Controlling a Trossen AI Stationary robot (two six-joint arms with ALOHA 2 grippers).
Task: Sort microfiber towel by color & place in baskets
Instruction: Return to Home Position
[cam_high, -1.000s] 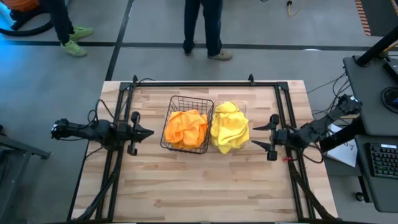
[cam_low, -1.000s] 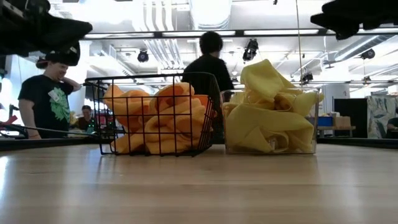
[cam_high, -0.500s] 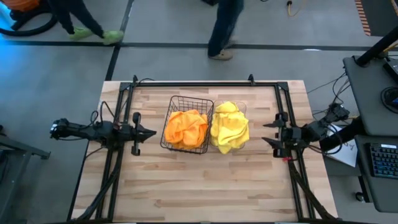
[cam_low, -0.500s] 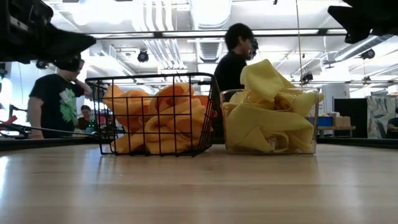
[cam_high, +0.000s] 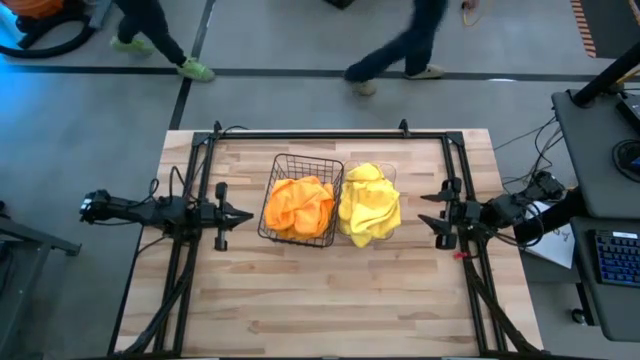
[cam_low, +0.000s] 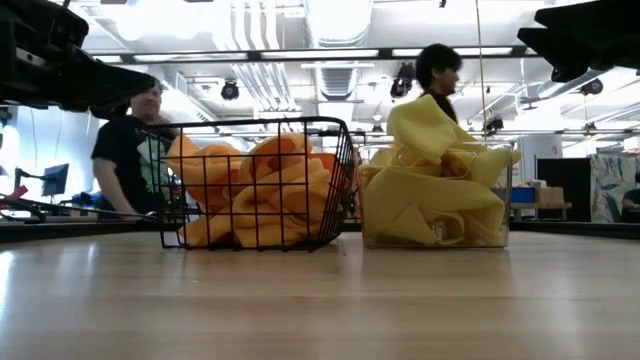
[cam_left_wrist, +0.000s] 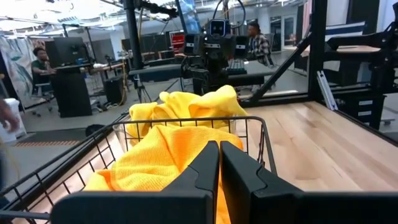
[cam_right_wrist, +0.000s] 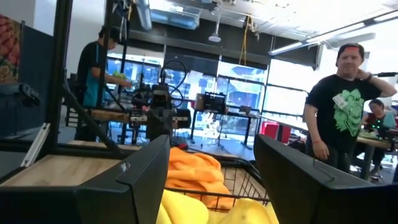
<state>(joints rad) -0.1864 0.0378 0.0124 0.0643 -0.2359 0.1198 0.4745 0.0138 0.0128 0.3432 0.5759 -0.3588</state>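
your sorting looked finished: orange towels (cam_high: 300, 205) filled the wire basket (cam_high: 272, 232), yellow towels (cam_high: 370, 208) the clear bin (cam_low: 500, 235) just beside it at three o'clock. none lay loose on the worktop (cam_high: 330, 290). your left hand (cam_high: 240, 213) hung at nine o'clock, fingers together; your right hand (cam_high: 428, 210) at three, fingers apart, both empty.

Soft, matt orange cloths (cam_high: 298, 205) fill a black metal-wire basket (cam_high: 300, 166) beside fuzzy yellow cloths (cam_high: 369, 207) in a glossy clear plastic bin (cam_low: 503, 190), on a smooth, pale wooden tabletop (cam_high: 330, 290).
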